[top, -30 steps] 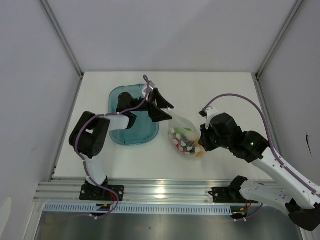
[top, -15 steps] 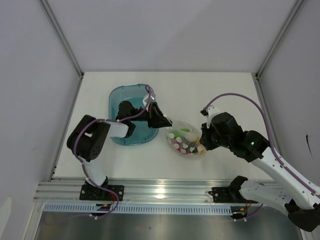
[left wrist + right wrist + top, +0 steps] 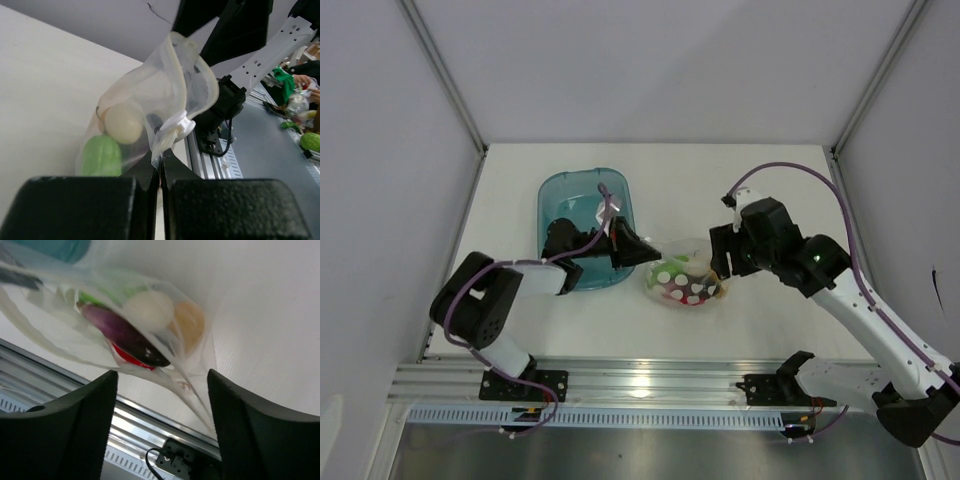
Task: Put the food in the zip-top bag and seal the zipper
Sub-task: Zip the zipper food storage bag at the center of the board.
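Observation:
The zip-top bag lies in the middle of the table, clear with white dots. Inside it is the food: a white ball, a purple piece, a red chili, a yellow-orange piece and a light green pod. My left gripper is shut on the bag's left edge, and the zipper strip curves above it. My right gripper stands open at the bag's right end. The bag's crumpled corner lies loose between its fingers.
A teal translucent tub sits behind the left gripper, left of the bag. The aluminium rail runs along the table's near edge. White walls close the back and both sides.
My left gripper moved toward the table's near edge and shut on the bag's left edge. My right gripper opened and let go of the bag's right end. The bag shifted slightly left.

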Robot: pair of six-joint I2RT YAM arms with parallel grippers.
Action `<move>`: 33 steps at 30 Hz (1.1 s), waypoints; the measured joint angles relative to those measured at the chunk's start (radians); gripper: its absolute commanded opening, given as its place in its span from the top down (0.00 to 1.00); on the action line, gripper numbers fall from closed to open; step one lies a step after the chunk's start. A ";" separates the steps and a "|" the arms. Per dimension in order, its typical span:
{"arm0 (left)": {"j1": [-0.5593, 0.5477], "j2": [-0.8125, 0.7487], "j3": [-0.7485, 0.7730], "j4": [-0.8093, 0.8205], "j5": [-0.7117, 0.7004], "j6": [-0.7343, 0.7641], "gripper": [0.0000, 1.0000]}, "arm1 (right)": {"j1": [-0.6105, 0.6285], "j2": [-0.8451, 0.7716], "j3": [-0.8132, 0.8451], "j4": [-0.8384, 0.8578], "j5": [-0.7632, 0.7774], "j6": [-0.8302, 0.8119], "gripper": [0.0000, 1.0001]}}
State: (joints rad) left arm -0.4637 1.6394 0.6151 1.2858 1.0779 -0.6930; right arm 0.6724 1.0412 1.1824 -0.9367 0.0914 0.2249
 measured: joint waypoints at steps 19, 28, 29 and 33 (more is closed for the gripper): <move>-0.160 -0.244 0.070 -0.452 -0.132 0.249 0.99 | 0.171 0.254 0.370 0.037 -0.111 -0.261 0.24; -0.161 -0.272 0.077 -0.602 -0.145 0.261 0.99 | 0.174 0.257 0.386 0.040 -0.208 -0.307 0.50; -0.163 -0.280 0.081 -0.621 -0.152 0.263 0.99 | 0.177 0.258 0.386 0.041 -0.214 -0.305 0.50; -0.165 -0.308 0.096 -0.683 -0.168 0.280 0.99 | 0.213 0.273 0.386 0.042 -0.216 -0.305 0.50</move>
State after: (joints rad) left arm -0.6289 1.3315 0.7109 0.6029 0.9100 -0.4133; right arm 0.8852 1.3140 1.5688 -0.8951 -0.1246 -0.0799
